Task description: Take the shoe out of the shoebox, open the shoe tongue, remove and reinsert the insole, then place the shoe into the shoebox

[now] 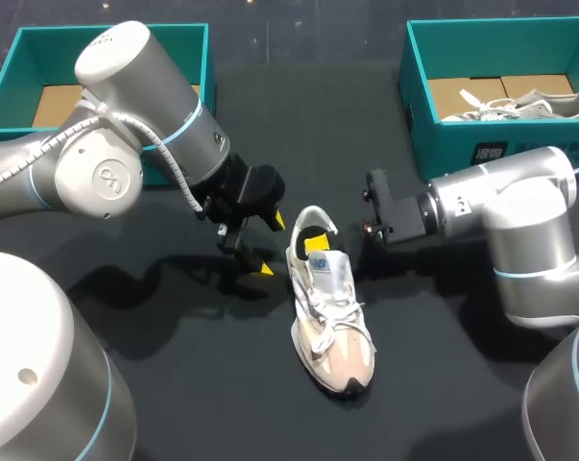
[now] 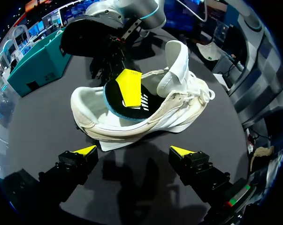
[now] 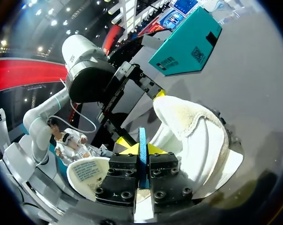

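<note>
A white and beige sneaker (image 1: 332,322) lies on the dark table, heel toward the arms. In the left wrist view the shoe (image 2: 146,117) shows its opening, with the tongue (image 2: 179,61) pulled back. The black insole with a blue edge (image 2: 122,101) sticks partly out of the heel. My right gripper (image 1: 313,240) reaches into the heel opening and is shut on the insole's blue edge (image 3: 142,143). My left gripper (image 1: 270,246) hangs open just left of the heel, touching nothing; its yellow tips (image 2: 85,150) stand wide apart in front of the shoe.
A teal shoebox (image 1: 188,43) with a cardboard floor stands at the back left. A second teal shoebox (image 1: 419,106) at the back right holds another pale shoe (image 1: 539,101). Bare dark table lies in front of the sneaker.
</note>
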`<state>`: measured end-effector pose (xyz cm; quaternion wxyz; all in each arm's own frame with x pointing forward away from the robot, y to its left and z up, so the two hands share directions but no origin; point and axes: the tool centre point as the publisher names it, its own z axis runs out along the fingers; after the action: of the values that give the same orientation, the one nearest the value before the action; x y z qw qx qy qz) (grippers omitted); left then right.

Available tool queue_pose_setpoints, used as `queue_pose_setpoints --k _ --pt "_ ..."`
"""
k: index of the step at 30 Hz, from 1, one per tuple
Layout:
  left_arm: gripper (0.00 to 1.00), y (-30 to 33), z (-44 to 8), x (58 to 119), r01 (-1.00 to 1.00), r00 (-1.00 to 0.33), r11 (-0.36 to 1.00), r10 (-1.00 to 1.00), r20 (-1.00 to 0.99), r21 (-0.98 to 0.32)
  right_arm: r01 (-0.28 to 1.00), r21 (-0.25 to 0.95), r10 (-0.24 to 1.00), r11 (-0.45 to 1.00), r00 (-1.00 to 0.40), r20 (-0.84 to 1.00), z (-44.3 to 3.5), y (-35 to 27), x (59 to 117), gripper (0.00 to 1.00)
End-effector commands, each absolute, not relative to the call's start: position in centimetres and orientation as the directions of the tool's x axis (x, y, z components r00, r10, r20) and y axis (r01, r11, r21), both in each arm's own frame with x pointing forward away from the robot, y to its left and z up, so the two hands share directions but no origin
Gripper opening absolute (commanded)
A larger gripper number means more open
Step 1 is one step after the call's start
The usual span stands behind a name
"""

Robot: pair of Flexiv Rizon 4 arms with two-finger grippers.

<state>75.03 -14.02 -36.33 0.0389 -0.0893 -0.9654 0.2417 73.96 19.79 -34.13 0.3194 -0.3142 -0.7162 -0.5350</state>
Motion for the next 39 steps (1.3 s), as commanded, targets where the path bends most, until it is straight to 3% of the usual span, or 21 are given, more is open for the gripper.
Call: queue_pose_setpoints --k 1,4,13,16,18,28,33,34,35,37,39 --pt "1.0 -14.1 -36.4 75.0 0.155 -0.981 0.867 0.192 0.031 -0.473 0.778 0.588 0.143 0.219 -0.622 0.77 -33.2 20.0 73.0 0.26" --pt "1.0 -14.1 -36.4 75.0 0.155 -0.981 0.867 0.192 0.031 -0.473 0.764 0.603 0.175 0.232 -0.642 0.746 -32.3 20.0 73.2 0.34" --pt "1.0 -14.1 -36.4 75.0 0.155 -0.981 0.867 0.192 0.031 -0.473 0.741 0.623 0.21 0.249 -0.67 0.712 -30.8 19.1 73.9 0.27" --pt "1.0 -14.1 -36.4 75.0 0.155 -0.981 0.867 0.192 0.031 -0.473 0.741 0.625 0.209 0.248 -0.67 0.712 -30.9 18.8 74.5 0.16" --pt "1.0 -14.1 -36.4 75.0 0.155 -0.981 0.867 0.192 0.031 -0.473 0.746 0.62 0.197 0.245 -0.664 0.721 -31.3 18.7 75.0 0.0" --pt "1.0 -14.1 -36.4 75.0 0.155 -0.981 0.867 0.192 0.031 -0.473 0.8 0.548 0.168 0.242 -0.591 0.789 -34.1 19.6 74.2 0.0" --pt "1.0 -14.1 -36.4 75.0 0.155 -0.981 0.867 0.192 0.031 -0.473 0.789 0.57 0.186 0.23 -0.61 0.77 -33.1 19.4 73.6 0.0" --pt "1.0 -14.1 -36.4 75.0 0.155 -0.981 0.867 0.192 0.031 -0.473 0.786 0.573 0.189 0.232 -0.614 0.766 -32.9 19.4 73.6 0.07" --pt "1.0 -14.1 -36.4 75.0 0.155 -0.981 0.867 0.192 0.031 -0.473 0.782 0.577 0.199 0.236 -0.62 0.759 -32.6 19.4 73.6 0.2" --pt "1.0 -14.1 -36.4 75.1 0.156 -0.98 0.867 0.196 0.035 -0.473 0.777 0.582 0.201 0.24 -0.626 0.754 -32.1 19.2 73.5 0.31" --pt "1.0 -14.0 -36.3 75.1 0.156 -0.98 0.868 0.197 0.039 -0.472 0.772 0.587 0.201 0.244 -0.632 0.749 -31.8 19.0 73.6 0.35"
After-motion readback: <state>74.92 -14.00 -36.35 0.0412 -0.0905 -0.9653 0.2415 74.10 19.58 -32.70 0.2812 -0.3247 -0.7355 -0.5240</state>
